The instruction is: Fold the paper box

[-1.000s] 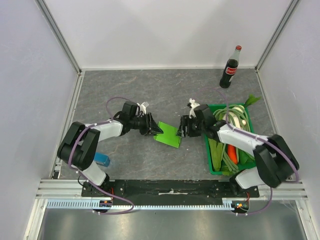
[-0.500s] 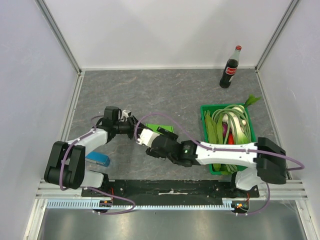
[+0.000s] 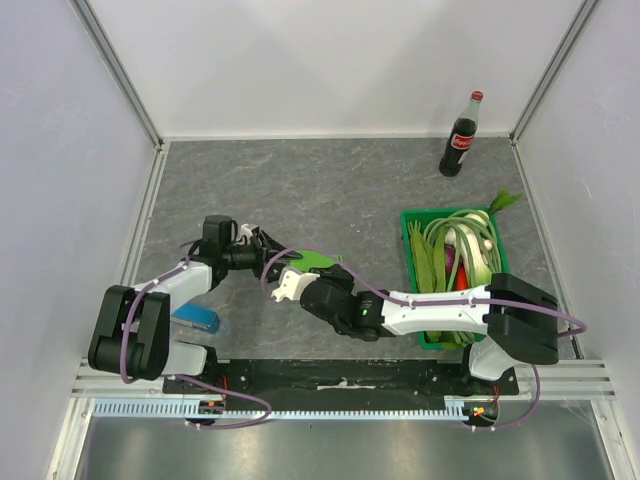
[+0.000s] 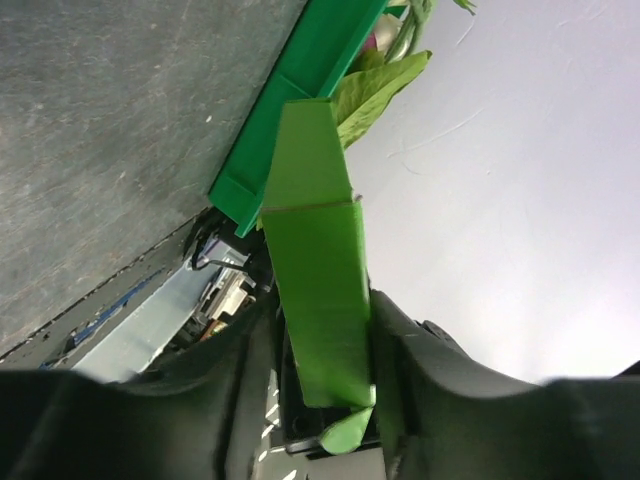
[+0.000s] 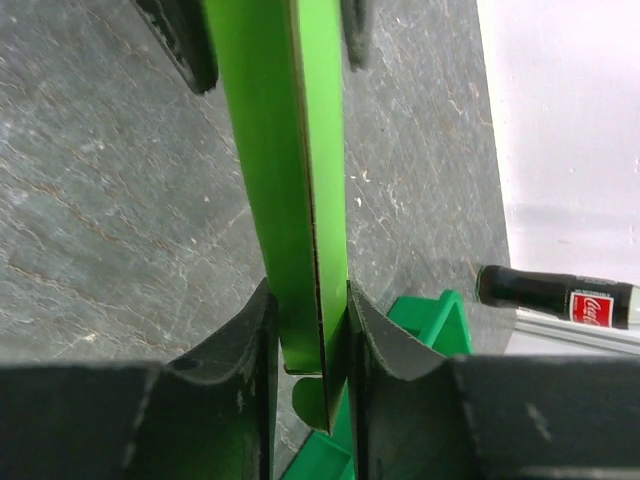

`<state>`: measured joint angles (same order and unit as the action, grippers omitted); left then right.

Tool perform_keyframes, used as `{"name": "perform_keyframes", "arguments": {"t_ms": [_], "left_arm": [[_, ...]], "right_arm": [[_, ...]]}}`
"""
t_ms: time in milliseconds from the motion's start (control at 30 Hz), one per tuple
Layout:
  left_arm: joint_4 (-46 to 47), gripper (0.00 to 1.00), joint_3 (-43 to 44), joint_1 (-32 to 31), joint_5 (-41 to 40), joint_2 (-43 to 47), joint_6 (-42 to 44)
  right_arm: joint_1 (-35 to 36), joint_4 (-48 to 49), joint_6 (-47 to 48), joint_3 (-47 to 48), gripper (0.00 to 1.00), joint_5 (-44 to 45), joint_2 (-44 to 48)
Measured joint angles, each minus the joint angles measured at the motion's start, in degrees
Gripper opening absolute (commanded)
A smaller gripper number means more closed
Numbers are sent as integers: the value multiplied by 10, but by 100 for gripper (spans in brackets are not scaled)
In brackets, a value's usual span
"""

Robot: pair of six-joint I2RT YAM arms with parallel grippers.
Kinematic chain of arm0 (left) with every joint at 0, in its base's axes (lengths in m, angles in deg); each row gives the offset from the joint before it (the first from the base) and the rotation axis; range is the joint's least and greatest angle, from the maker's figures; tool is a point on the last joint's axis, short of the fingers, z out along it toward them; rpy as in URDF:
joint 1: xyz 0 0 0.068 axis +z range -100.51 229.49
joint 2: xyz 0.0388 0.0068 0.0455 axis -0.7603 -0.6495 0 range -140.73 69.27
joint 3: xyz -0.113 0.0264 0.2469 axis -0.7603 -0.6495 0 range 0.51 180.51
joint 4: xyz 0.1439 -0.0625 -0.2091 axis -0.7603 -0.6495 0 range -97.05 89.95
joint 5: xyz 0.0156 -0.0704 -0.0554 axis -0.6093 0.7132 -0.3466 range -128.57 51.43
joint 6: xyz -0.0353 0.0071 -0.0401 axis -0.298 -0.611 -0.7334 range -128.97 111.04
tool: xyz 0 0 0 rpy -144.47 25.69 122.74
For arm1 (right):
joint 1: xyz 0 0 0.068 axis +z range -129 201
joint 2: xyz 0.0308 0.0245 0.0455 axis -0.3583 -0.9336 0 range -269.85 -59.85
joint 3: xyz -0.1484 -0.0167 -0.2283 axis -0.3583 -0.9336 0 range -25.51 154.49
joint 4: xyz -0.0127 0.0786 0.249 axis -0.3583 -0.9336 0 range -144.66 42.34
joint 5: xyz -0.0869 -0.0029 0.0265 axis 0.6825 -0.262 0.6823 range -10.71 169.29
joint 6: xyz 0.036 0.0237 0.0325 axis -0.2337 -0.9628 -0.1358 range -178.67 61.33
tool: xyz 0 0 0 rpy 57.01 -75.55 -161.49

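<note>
The paper box [image 3: 318, 262], a lime-green card piece, stands on edge above the grey table between both grippers. My left gripper [image 3: 283, 254] comes in from the left and is opening to let go of the paper box [image 4: 318, 290], the card still between its fingers [image 4: 325, 330]. My right arm stretches across the front of the table, and its gripper [image 3: 306, 274] is shut on the box's near end. In the right wrist view, the folded card [image 5: 290, 200] runs up from my right gripper [image 5: 310, 305] to the left gripper's dark fingertips [image 5: 185, 45] at the top.
A green crate [image 3: 425, 211] of vegetables stands at the right, also showing as a green rim [image 4: 300, 90] and a corner [image 5: 430, 320]. A cola bottle [image 3: 461, 135] stands at the back right. A blue block [image 3: 195, 318] lies by the left arm's base.
My right arm has swung from beside the crate across the front and shut on the box after opening wide. My left gripper has drawn back to the left with the box.
</note>
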<state>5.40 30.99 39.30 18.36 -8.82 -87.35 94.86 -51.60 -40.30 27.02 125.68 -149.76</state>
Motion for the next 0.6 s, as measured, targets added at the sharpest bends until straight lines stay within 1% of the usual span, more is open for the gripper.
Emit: {"name": "perform_keyframes", "arguments": {"t_ms": [33,67,100,200,233,333,400,467,533,567,600], "left_arm": [[3,61,3,0,2,-2,0],[3,70,7,0,3,-3,2],[3,74,10,0,4,-3,5],[-5,83,22,7,1,-3,46],[-11,84,25,11,-2,-2,65],[-39,83,28,49,-30,10,138],[-76,79,28,77,-70,36,192],[-103,75,26,92,-126,77,247],[-107,73,24,87,-173,123,295],[-101,74,21,73,-195,145,315],[-91,75,18,45,-224,168,340]], "right_arm": [[0,1,7,0,25,-7,-1],[0,4,10,0,24,-9,-2],[-3,5,10,0,22,-14,-2],[-36,-4,-2,4,23,-53,0],[-50,-12,-8,5,23,-70,2],[-110,-60,-35,17,25,-162,15],[-158,-101,-54,40,25,-241,17],[-199,-135,-68,63,25,-302,16],[-242,-173,-77,93,25,-374,3],[-259,-187,-79,109,24,-406,-11],[-275,-203,-78,128,23,-436,-29]]}}
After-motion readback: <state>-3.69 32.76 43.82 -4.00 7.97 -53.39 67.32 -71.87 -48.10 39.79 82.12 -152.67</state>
